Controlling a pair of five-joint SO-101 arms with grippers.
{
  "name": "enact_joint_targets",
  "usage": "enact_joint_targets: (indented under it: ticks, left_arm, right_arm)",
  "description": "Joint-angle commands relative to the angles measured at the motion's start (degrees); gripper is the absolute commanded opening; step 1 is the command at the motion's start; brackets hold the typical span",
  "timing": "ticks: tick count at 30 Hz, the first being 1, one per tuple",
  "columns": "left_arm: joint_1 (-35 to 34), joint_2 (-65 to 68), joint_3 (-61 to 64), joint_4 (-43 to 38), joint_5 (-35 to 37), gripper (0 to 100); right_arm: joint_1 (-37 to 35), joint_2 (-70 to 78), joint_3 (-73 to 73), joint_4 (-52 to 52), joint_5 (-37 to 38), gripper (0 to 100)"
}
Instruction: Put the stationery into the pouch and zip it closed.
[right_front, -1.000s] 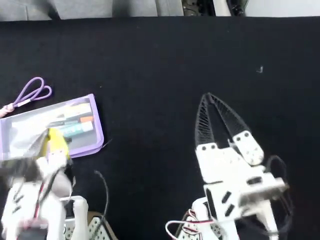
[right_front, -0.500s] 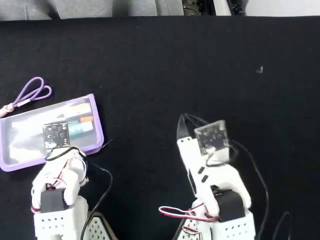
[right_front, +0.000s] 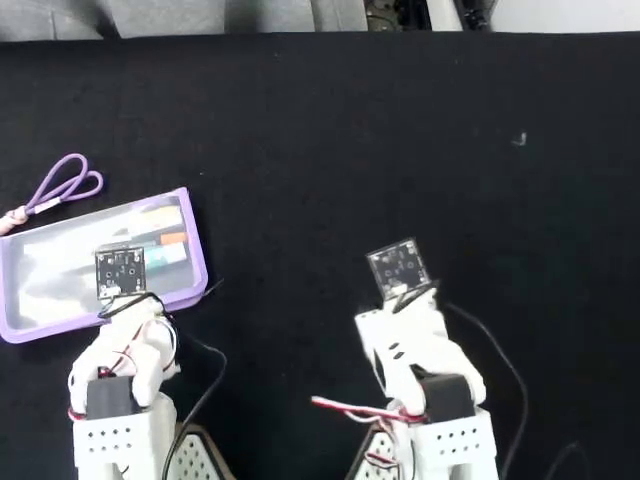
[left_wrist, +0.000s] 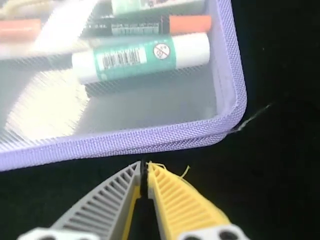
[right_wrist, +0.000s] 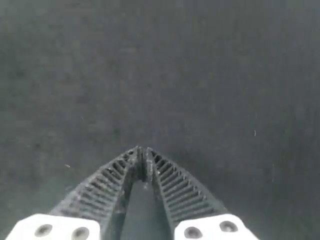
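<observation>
The left end effector (left_wrist: 145, 167) is clenched on nothing, its grey and yellow tips meeting just short of the near purple edge of the pouch (left_wrist: 150, 141). The right end effector (right_wrist: 141, 152) is likewise clenched and empty, over bare tabletop (right_front: 400, 120), well apart from the pouch. Through the pouch's clear wall show a teal-and-white stick (left_wrist: 140, 57) and an orange-capped pen (left_wrist: 150, 24), so the stationery looks stowed. The purple cord loop (right_front: 62, 185) lies at the pouch's far end. Whether the zip is fully run I cannot tell. Any retreat by the left arm should lift clear first, so the tips do not snag the fabric edge and drag the pouch.
</observation>
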Motion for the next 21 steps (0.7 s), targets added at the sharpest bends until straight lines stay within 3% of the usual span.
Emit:
enact_joint_targets:
  ticks: [1,8,21]
  left_arm:
    - [-0.13,-0.18,1.27,3.25,-0.53,3]
    - [-0.13,0.0,1.27,3.08,-0.26,3]
    - [-0.13,0.0,1.27,3.08,-0.18,3]
  right_arm:
    - [6.59,-4.88,0.22,1.05,0.53,1.1]
    - [15.12,-4.88,0.31,9.85,0.53,1.1]
    - [15.38,-4.88,0.31,10.64,0.18,1.1]
